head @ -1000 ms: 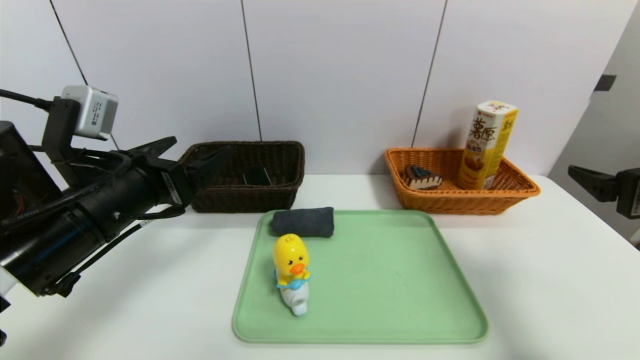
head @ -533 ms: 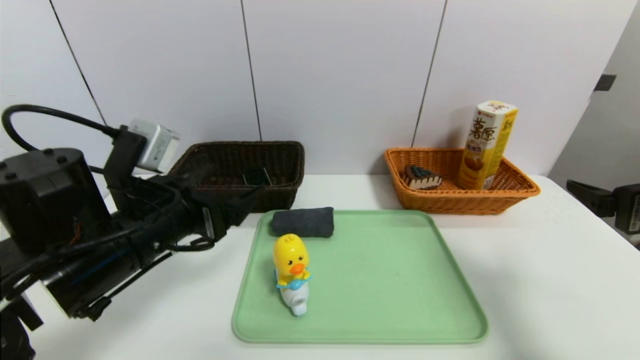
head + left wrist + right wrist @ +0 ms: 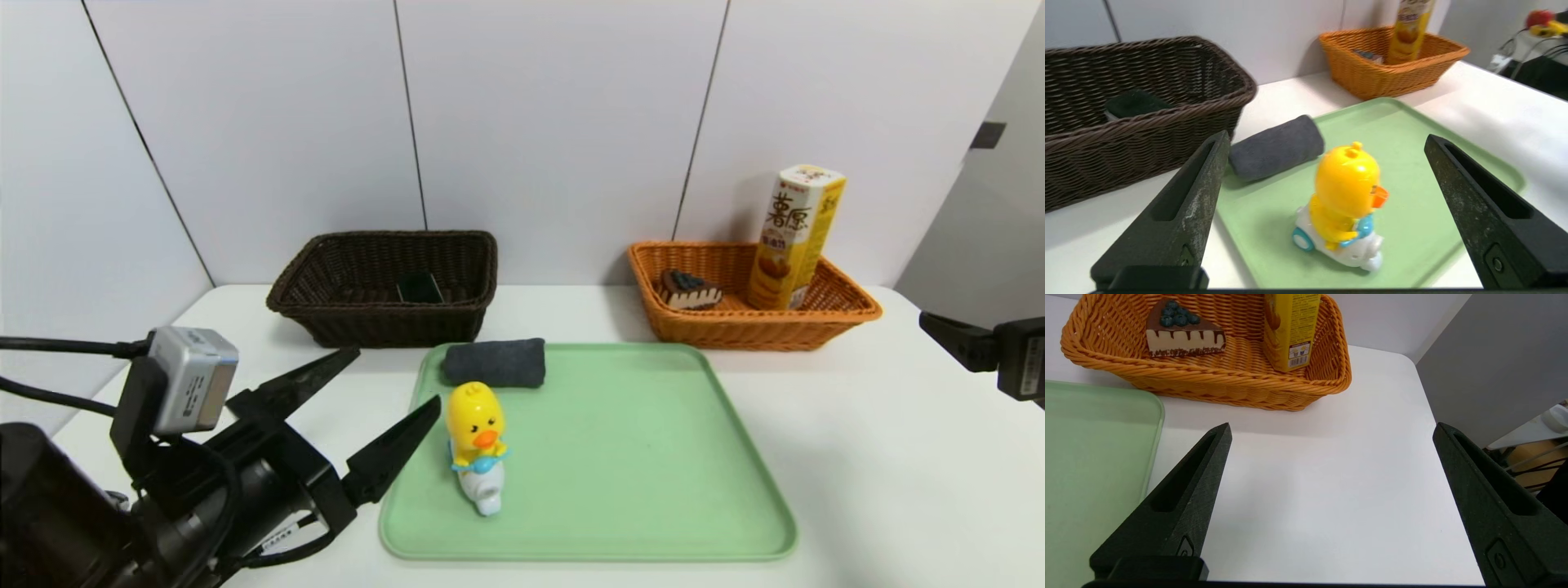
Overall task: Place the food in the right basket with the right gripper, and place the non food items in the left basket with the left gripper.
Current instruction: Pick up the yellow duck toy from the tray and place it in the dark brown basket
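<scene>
While its two black fingers stand spread wide with nothing between them, the left gripper (image 3: pixel 390 382) hovers low over the white table (image 3: pixel 882 457), at the near left edge of the pale green plastic tray (image 3: pixel 653 482). Just ahead of its fingertips, framed in the gap between them in the left wrist view, stands the yellow duck toy on a white-and-blue wheeled base (image 3: pixel 1345 204), upright on the tray and touched by neither finger. Slightly farther from the gripper, at the tray's far left corner, lies the dark grey rolled cloth (image 3: pixel 495 363), on its side. Beyond the cloth and off the tray sits the dark brown woven wicker rectangular basket (image 3: pixel 326 282), holding a black-topped oblong eraser (image 3: pixel 419 287) on its floor. Well apart from the left gripper, at the table's far right, the orange-tan woven wicker rectangular basket (image 3: pixel 849 314) holds the small chocolate cake wedge topped with blueberries (image 3: pixel 690 289) and the tall yellow-and-white hexagonal snack box with Chinese characters (image 3: pixel 796 235), standing upright at the back. At the right edge of the table, the right gripper (image 3: pixel 1331 430) hangs idle above bare tabletop, its fingers likewise spread wide and empty, the orange-tan basket ahead of it.
</scene>
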Available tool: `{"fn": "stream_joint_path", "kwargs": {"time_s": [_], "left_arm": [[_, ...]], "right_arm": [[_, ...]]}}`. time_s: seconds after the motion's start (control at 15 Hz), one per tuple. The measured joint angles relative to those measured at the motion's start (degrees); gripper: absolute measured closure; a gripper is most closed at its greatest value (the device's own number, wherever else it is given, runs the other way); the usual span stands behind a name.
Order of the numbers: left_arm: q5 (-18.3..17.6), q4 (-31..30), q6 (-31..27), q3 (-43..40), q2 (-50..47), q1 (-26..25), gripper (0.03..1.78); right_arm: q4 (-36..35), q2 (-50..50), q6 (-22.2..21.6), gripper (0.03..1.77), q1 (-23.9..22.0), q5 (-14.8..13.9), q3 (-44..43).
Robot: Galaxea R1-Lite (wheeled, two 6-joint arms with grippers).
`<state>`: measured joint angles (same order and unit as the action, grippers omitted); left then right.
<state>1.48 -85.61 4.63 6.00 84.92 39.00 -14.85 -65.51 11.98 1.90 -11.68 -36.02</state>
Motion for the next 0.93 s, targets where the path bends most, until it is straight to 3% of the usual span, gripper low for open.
{"fn": "stream_joint_path", "kwargs": {"time_s": [0.4,0.93], "left_arm": [[0.2,-1.6,-0.1,-2.7,2.4,5.8,0.12],[0.5,-1.6,-0.3,-2.4,7.5,6.3,0.12]], "right_arm": [[0.0,0.0,0.1,0.11,0.0,0.0,0.1],[-0.1,0.5,0.4,0.11,0.4,0.2,0.0]]}}
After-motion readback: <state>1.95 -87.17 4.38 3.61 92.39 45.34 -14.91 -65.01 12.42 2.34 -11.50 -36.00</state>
